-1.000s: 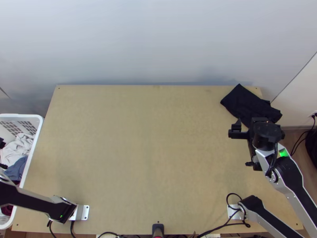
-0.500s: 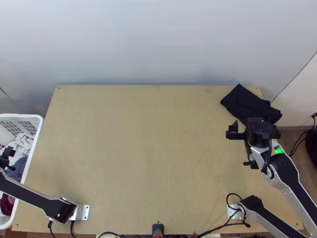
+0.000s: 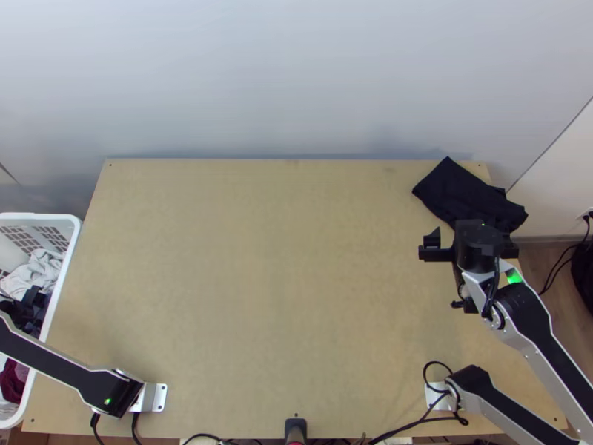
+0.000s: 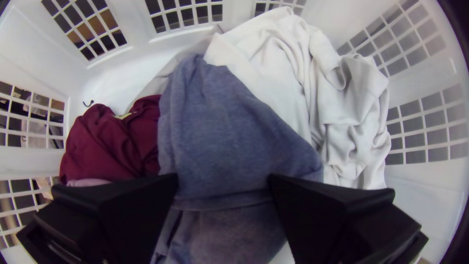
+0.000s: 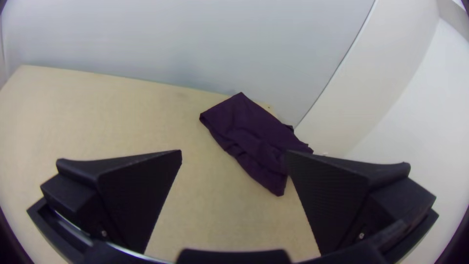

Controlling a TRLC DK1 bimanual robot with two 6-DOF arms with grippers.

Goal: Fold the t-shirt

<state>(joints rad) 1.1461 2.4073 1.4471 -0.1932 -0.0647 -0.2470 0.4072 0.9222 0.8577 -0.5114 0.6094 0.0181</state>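
Observation:
My left gripper (image 3: 28, 308) is down inside the laundry basket at the table's left. In the left wrist view that gripper (image 4: 223, 182) stands open above a blue-grey garment (image 4: 220, 132), with nothing visibly pinched. Beside the garment lie white cloth (image 4: 273, 58) and a dark red one (image 4: 115, 146). At the table's back right corner a dark cloth (image 3: 467, 194) lies folded in a compact, wrinkled bundle. Just in front of it my right gripper (image 3: 445, 252) is held over the table; in the right wrist view this gripper (image 5: 234, 161) is open, the dark cloth (image 5: 249, 132) lying beyond its fingers.
The white basket (image 3: 76, 230) has gridded walls and stands against the left edge of the wooden table (image 3: 274, 274). A pale wall rises behind the table. Black cables (image 3: 415, 423) run along the near edge, by the right arm's base.
My left gripper has come into view over the basket and moved into it, onto the blue-grey garment. The right gripper has shifted slightly left. The dark cloth has stayed put.

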